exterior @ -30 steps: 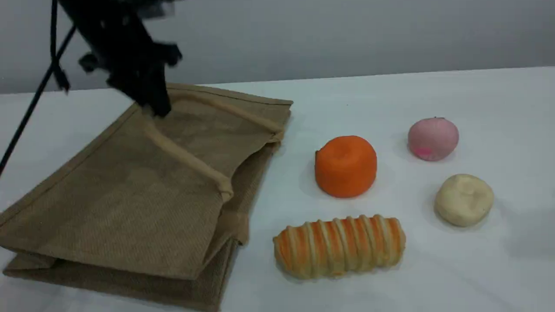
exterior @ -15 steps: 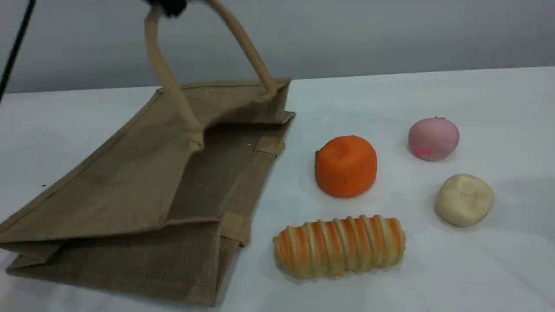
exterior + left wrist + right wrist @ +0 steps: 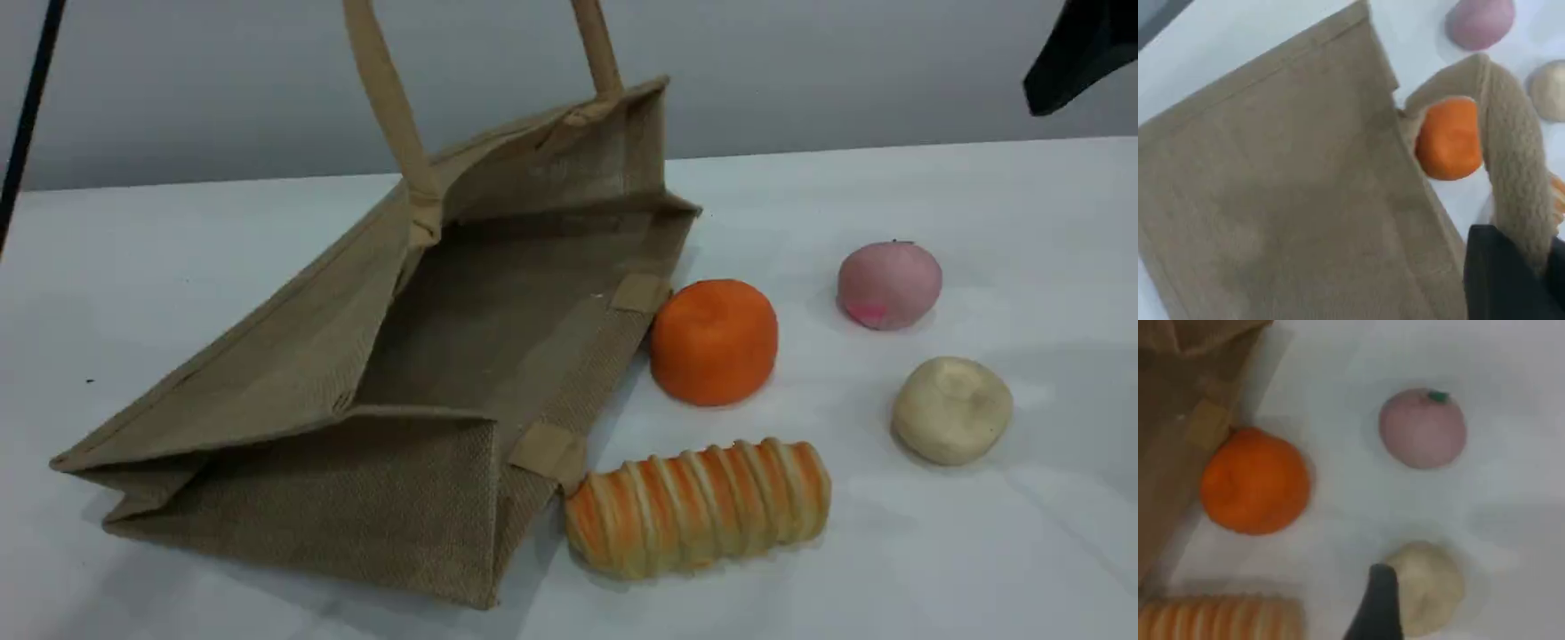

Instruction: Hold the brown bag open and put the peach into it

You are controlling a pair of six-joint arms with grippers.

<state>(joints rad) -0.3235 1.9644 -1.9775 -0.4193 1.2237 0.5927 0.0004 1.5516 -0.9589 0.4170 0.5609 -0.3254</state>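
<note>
The brown bag point(image 3: 293, 356) lies on its side at the left with its mouth gaping toward the right. One beige handle point(image 3: 391, 116) is pulled up taut and runs out past the top edge. In the left wrist view my left gripper point(image 3: 1521, 267) is shut on that handle point(image 3: 1515, 173), above the bag's side point(image 3: 1285, 200). The pale pink peach point(image 3: 889, 284) sits on the table at the far right, apart from the bag. My right gripper point(image 3: 1378, 607) hovers high above the cream ball, open and empty, with the peach point(image 3: 1423, 428) farther ahead of it.
An orange fruit point(image 3: 713, 342) and a striped bread roll point(image 3: 698, 507) both touch the bag's open edge. A cream-white lumpy ball point(image 3: 951, 409) lies in front of the peach. A dark piece of the right arm point(image 3: 1076, 53) shows at the top right corner.
The left gripper rose out of the scene view with the handle, lifting the upper side and opening the mouth. The bag slid right against the orange and the roll. The right arm entered at top right.
</note>
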